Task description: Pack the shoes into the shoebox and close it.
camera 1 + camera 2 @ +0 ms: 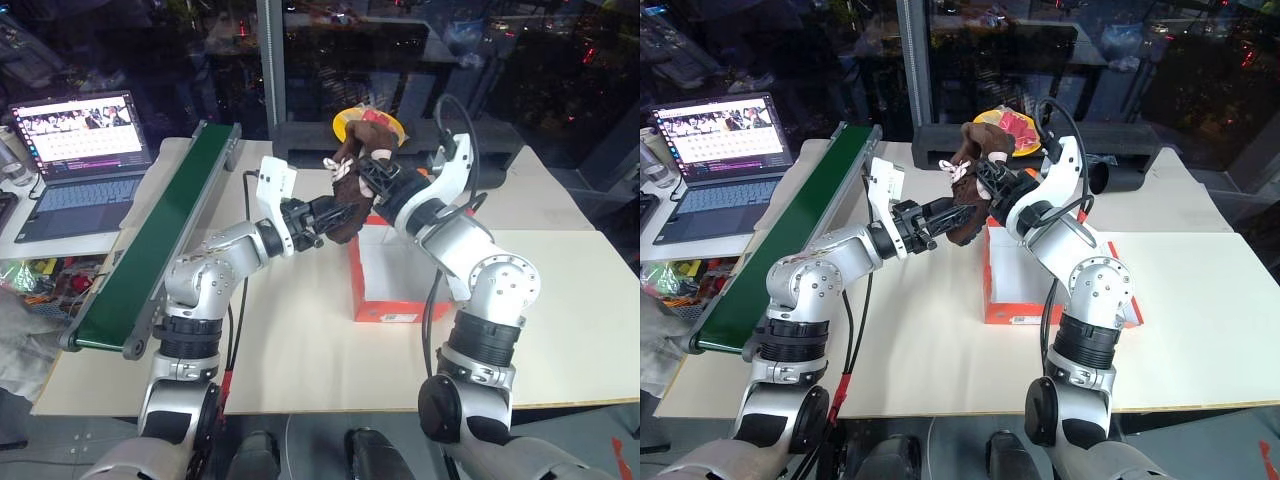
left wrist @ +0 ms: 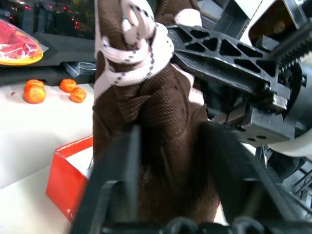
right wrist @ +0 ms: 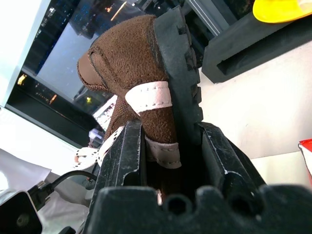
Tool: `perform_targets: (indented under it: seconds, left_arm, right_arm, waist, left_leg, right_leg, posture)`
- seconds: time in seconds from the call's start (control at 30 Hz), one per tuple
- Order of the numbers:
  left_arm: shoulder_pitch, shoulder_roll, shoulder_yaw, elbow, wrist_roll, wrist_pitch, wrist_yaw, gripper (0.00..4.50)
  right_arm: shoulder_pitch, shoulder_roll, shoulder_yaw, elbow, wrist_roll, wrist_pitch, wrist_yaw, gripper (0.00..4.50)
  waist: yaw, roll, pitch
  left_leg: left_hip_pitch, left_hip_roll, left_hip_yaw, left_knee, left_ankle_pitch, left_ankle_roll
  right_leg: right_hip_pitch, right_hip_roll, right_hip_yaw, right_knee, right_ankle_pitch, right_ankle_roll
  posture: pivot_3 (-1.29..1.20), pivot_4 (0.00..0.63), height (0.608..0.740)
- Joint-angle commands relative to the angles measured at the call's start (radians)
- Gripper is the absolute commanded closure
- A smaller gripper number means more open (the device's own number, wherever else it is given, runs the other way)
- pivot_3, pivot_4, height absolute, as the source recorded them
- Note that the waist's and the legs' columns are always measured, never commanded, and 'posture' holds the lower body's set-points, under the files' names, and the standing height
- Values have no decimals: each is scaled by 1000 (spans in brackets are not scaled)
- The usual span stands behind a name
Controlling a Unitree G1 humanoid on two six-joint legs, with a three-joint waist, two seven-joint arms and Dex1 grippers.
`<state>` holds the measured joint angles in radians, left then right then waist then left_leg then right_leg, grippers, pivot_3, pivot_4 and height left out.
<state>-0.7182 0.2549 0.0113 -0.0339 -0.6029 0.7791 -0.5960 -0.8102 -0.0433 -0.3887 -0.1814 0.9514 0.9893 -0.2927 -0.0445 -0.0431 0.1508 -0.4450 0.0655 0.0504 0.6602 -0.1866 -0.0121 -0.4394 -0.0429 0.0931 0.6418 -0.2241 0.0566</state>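
holding one brown shoe (image 1: 352,195) in the air above the far left corner of the red shoebox (image 1: 395,285), fingers of the left gripper (image 1: 322,214) opening to let it go and right gripper (image 1: 368,176) clamped on it, the right gripper alone should lower it level inside

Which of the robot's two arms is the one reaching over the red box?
The right arm: it reaches over the red box. The left arm stays beside it, over bare table.
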Motion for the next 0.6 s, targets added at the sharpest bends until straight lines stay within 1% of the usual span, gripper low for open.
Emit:
perform_targets:
  seconds: [0.03, 0.13, 0.2, 0.27, 0.33, 0.43, 0.6]
  left_arm:
    - [85, 138, -133, -50, 120, -84, -131, 2275]
    - [110, 170, -169, -64, 127, -97, -182, 2275]
    - [121, 182, -191, -76, 133, -103, -217, 2275]
    - [122, 178, -200, -73, 143, -115, -226, 2275]
    - [120, 165, -204, -58, 153, -127, -220, 2275]
    - [123, 144, -205, -46, 166, -133, -201, 2275]
    - [129, 120, -197, -57, 175, -130, -188, 2275]
  right_arm:
    - [-59, -235, 18, 55, -151, 16, 7, 3193]
    - [-82, -328, 62, 141, -190, 76, 49, 3193]
    - [-96, -428, 144, 247, -244, 168, 126, 3193]
    - [-84, -462, 175, 300, -253, 228, 183, 3193]
    - [-58, -485, 222, 315, -271, 262, 233, 3193]
    - [-19, -485, 257, 349, -310, 289, 278, 3193]
    - [21, -459, 298, 448, -403, 232, 328, 3193]
  waist:
    - [2, 1, 1]
    - [2, 2, 1]
    - [-1, 2, 1]
    - [-5, 2, 1]
    - [-4, 3, 2]
    - [-2, 3, 2]
    - [2, 3, 2]
  left_leg:
    - [0, 0, 0, 0, 0, 0]
    - [0, -1, 1, 0, 0, 0]
    - [0, 0, 1, -1, 0, 0]
    - [1, 0, 3, -1, 0, 0]
    - [1, 0, 2, -2, 0, 0]
    - [1, 0, 2, -2, 0, 0]
    - [0, -1, 2, -1, 0, 0]
  right_leg:
    - [0, 0, 0, 0, 0, 0]
    - [-1, -1, 0, -1, 0, 0]
    - [-1, -1, 1, -1, -1, -1]
    - [-1, -1, 2, -1, 0, -1]
    - [-1, 0, 2, -1, -1, -1]
    - [-1, 0, 2, -1, -1, -1]
    - [-1, 0, 2, -1, -1, 0]
  posture:
    - [0, 150, 719]
    - [0, 150, 719]
    - [0, 150, 719]
    - [0, 150, 719]
    - [0, 150, 719]
    - [0, 150, 719]
    - [0, 150, 719]
